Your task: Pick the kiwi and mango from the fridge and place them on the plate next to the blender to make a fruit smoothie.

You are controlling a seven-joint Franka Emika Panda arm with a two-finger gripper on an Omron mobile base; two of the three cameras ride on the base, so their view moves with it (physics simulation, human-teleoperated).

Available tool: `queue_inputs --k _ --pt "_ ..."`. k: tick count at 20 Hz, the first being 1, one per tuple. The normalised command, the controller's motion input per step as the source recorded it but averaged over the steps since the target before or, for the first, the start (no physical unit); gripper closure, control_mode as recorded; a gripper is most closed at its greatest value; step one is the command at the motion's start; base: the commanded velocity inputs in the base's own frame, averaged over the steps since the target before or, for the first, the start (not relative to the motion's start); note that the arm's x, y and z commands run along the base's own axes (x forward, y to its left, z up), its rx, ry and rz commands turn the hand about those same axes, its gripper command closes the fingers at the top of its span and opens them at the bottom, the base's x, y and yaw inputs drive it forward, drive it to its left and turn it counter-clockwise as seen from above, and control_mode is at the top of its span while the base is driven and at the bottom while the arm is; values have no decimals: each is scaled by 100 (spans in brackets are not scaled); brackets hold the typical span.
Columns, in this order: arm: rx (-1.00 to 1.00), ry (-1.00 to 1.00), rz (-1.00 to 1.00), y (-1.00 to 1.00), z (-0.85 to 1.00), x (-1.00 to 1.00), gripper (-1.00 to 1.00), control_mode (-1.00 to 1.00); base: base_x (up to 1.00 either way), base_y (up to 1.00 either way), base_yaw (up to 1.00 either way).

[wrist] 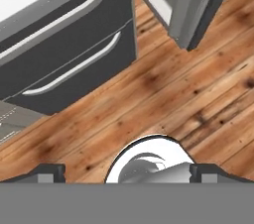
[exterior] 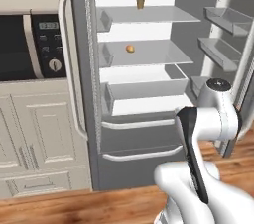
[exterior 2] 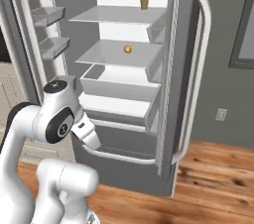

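The fridge (exterior: 139,141) (exterior 2: 124,143) stands with both upper doors swung open, showing its white interior and glass shelves. On the second shelf lies the mango (exterior: 130,48) (exterior 2: 127,48), small and orange-yellow, toward the back. The kiwi, the plate and the blender are out of view. My arm is folded low in front of the fridge. In the hand view my gripper (wrist: 126,173) points down at the wood floor, open, with nothing between its widely spread fingertips (wrist: 49,171). The fridge's two lower drawer fronts (wrist: 64,49) run across the upper left of that view.
A brown paper cup with a black lid (exterior: 141,1) (exterior 2: 144,2) stands on the top shelf. A built-in oven (exterior: 30,44) over cream cabinets adjoins the fridge's left. The open doors with bins (exterior: 223,34) (exterior 2: 44,25) flank the arm. Wood floor (wrist: 163,84) lies below.
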Motion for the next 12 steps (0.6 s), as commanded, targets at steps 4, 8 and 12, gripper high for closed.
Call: queue_inputs --k 4,8,12 --pt "0 0 0 0 0 0 -100 100 72 32 0" --pt "0 0 0 0 0 0 -100 100 75 27 0" --pt "0 0 0 0 0 0 -100 100 73 9 0"
